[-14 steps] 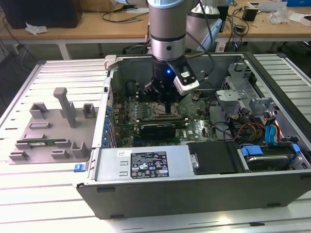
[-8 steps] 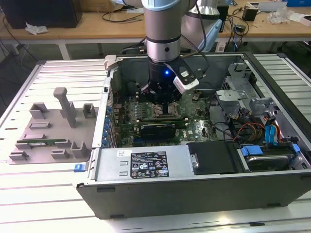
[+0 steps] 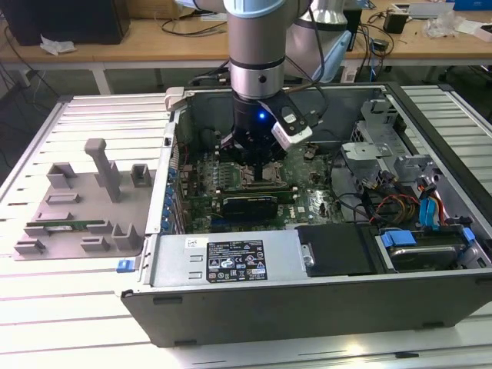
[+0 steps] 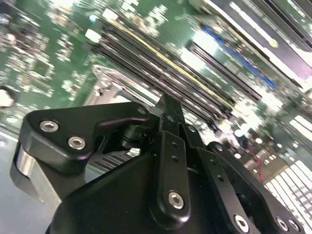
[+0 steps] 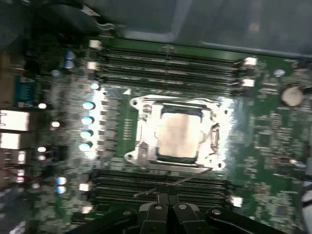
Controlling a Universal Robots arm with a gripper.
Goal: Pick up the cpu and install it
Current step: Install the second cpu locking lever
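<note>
1. The place looks like a robotics lab or an electronics workshop.
2. An open computer case (image 3: 307,254) lies on a white slatted table (image 3: 69,307), with its motherboard (image 3: 231,184) visible.
3. A grey fixture tray (image 3: 77,207) lies at the exterior view's left.
4. Far behind stands a wooden bench (image 3: 154,38) with cables and small devices.

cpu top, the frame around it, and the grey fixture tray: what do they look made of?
cpu: metal lid by its look, pale silver-grey with a matte sheen that catches the light.
Socket frame: bright bare metal, probably stamped steel; hard glints along its edges.
Fixture tray: uniform matte grey, no glints, blocky shapes; likely plastic, perhaps printed, though the pictures leave that open.
</note>
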